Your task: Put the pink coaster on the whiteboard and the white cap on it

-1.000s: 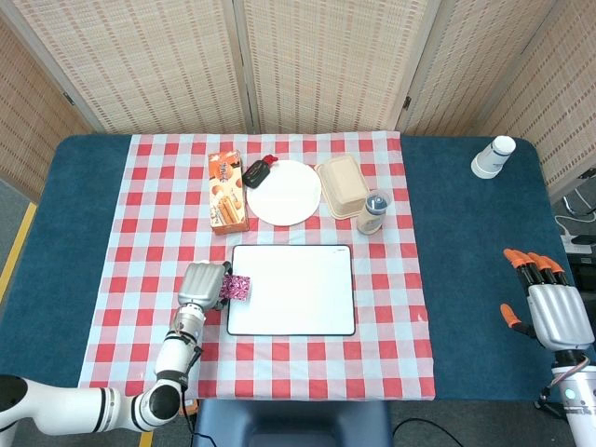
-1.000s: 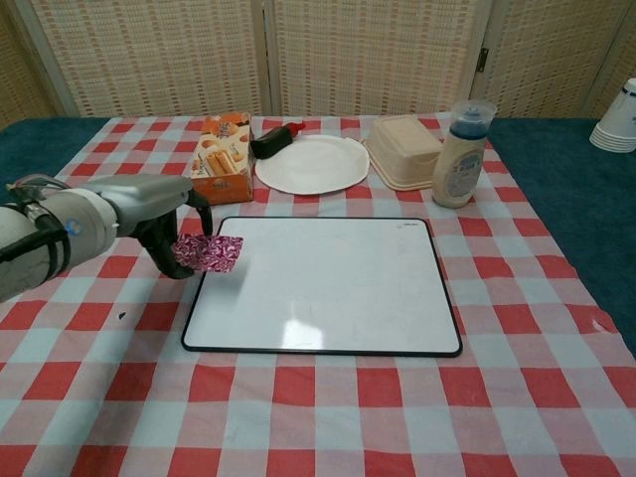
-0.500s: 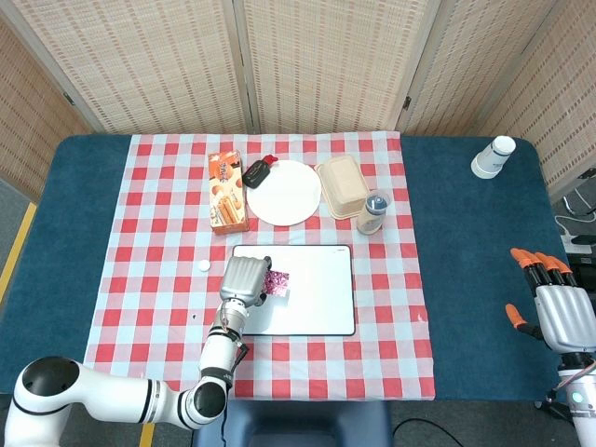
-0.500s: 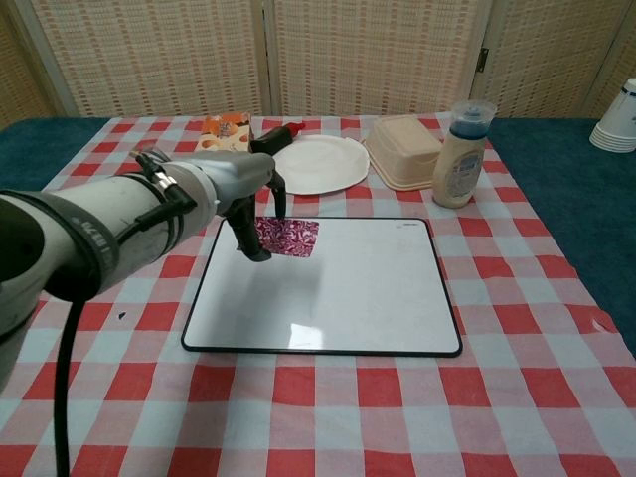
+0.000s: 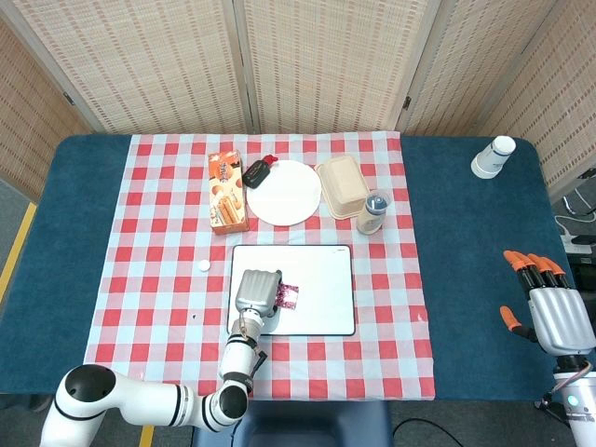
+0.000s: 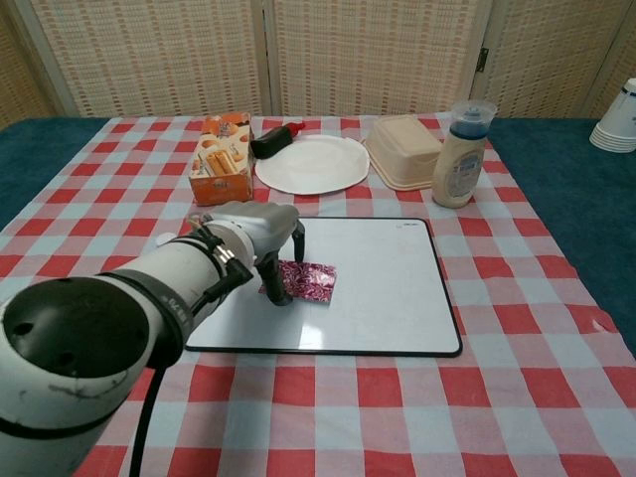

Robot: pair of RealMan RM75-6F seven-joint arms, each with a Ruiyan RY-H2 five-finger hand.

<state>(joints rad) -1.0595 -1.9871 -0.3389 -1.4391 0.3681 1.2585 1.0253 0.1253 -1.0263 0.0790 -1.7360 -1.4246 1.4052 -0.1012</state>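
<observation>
The pink patterned coaster (image 5: 288,296) (image 6: 309,280) lies low over the left half of the whiteboard (image 5: 321,270) (image 6: 388,288). My left hand (image 5: 258,291) (image 6: 260,233) pinches its left edge, fingers pointing down at the board. I cannot tell whether the coaster touches the board. A small white cap (image 5: 203,265) sits on the checked cloth just left of the board's upper corner; my arm partly hides it in the chest view. Over the table's right edge my right hand (image 5: 549,312) hangs with fingers spread and nothing in it.
Behind the board stand a biscuit box (image 5: 226,191), a white plate (image 5: 283,192), a black item with a red tip (image 5: 258,170), a beige lidded container (image 5: 341,186) and a bottle (image 5: 373,212). Stacked paper cups (image 5: 492,156) sit far right.
My left hand carried the pink coaster rightward from beside the board's left edge to over the board, then down toward its surface. The right hand stayed put.
</observation>
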